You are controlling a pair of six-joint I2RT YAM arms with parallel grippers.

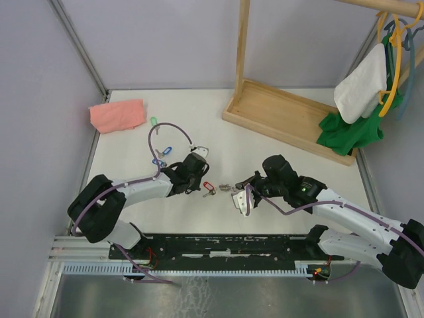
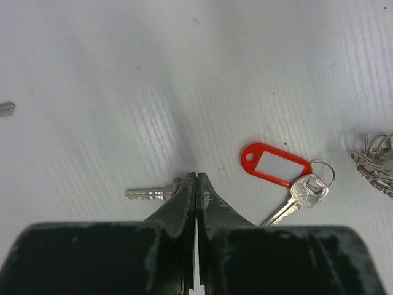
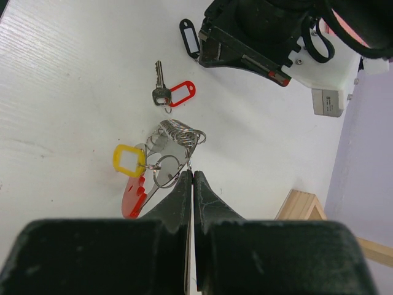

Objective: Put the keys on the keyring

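The keyring lies between the arms: a silver coil with a red crescent piece. A yellow-tagged key hangs on it. My right gripper is shut on the coil's wire end. My left gripper is shut with its tips on the table. A silver key pokes out from behind its left finger, and a black tag lies beside that gripper. Whether that key is pinched I cannot tell. A red-tagged key lies loose between the left gripper and the keyring.
A blue-tagged key and a green tag lie behind the left arm. A pink cloth sits at the back left. A wooden rack base stands at the back right, with clothes on hangers.
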